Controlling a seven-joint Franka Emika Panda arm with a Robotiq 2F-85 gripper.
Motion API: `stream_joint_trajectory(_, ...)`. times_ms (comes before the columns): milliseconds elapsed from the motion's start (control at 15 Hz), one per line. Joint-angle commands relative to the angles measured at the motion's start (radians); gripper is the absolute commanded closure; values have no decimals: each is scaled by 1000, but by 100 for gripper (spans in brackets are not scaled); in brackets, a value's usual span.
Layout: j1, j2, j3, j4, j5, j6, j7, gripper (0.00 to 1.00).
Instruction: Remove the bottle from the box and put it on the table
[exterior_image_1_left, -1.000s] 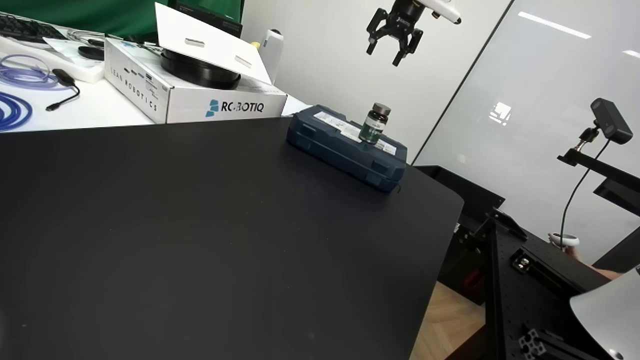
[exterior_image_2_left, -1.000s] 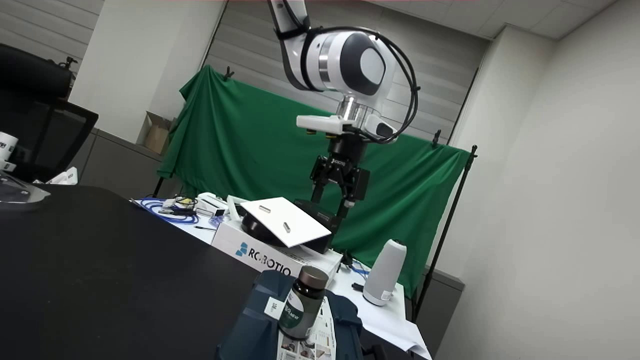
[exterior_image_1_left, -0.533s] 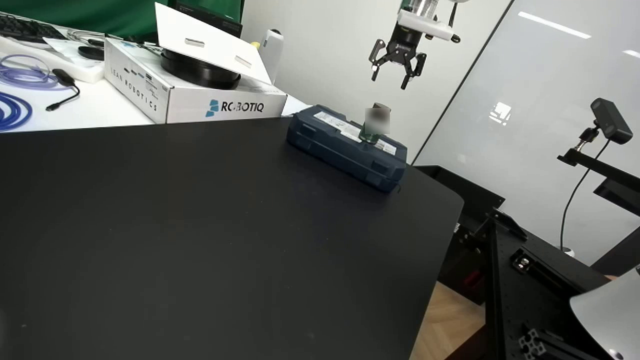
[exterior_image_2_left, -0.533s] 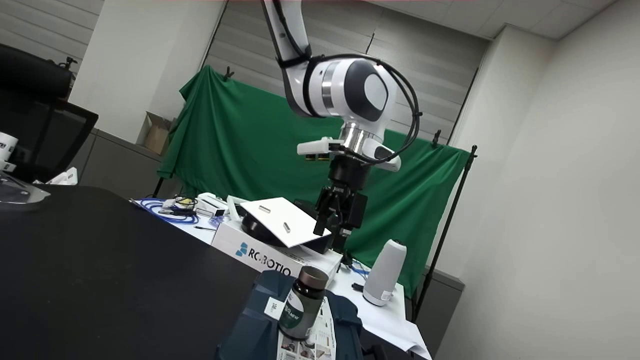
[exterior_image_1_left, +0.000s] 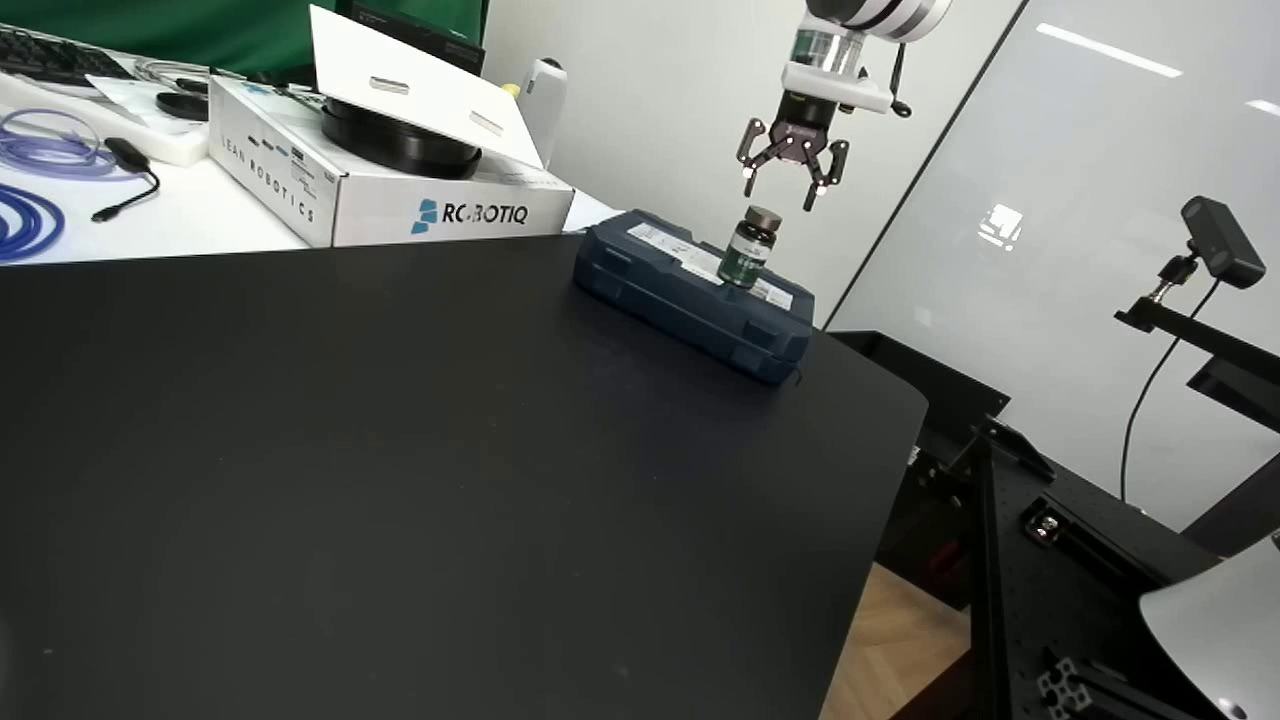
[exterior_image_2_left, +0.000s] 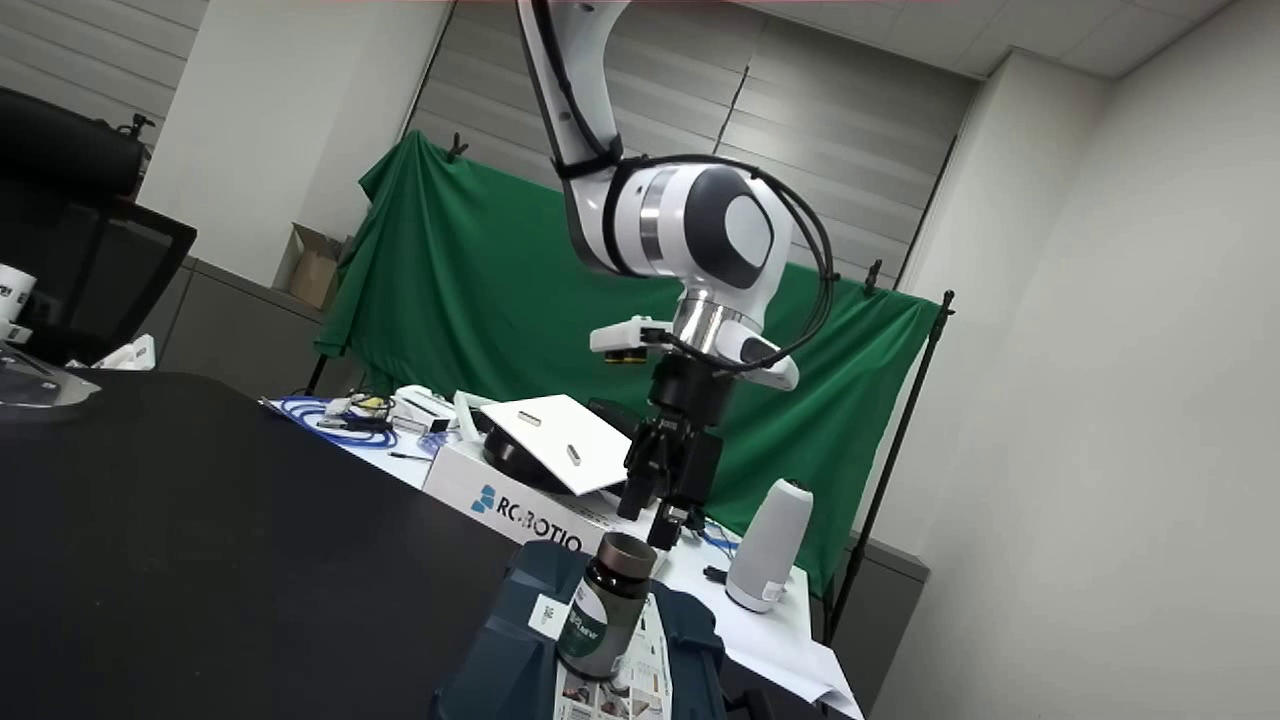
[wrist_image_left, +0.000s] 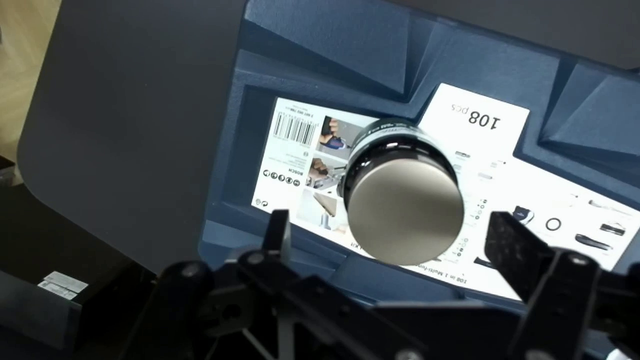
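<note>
1. Below the jaws and spreading well out to one side of them, the table (exterior_image_1_left: 400, 450) offers the set-down place.
2. Under the jaws, near the table's edge, rests the navy box (exterior_image_1_left: 690, 300); it looks shut, so the job reads as taking the bottle (exterior_image_1_left: 747, 250) off it rather than out of it.
3. The jaws have come down over the last second, as both exterior views show, while box and bottle stay put. This suggests the approach is nearly finished and the grasp comes next. They stand well apart, wider than the bottle, with nothing held.
4. Just beneath the jaws, the bottle stands upright on the pale label sheet (wrist_image_left: 492, 190) of the box, apparently untouched.
5. Nearest the jaws is its cap (exterior_image_1_left: 763, 217): in an exterior view it sits just below them, and in the wrist view it shows between the fingertips (wrist_image_left: 276, 232). Whether it is truly centred I cannot tell; closing off-centre could tip the bottle.
</note>
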Motion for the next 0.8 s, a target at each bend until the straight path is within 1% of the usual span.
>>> stream_joint_trajectory(0,-4,27,4,34,23,10,29,0)
stream_joint_trajectory(400,-3,40,15,30,46,63,17,0)
stream_joint_trajectory(733,-4,51,18,26,48,79,13,0)
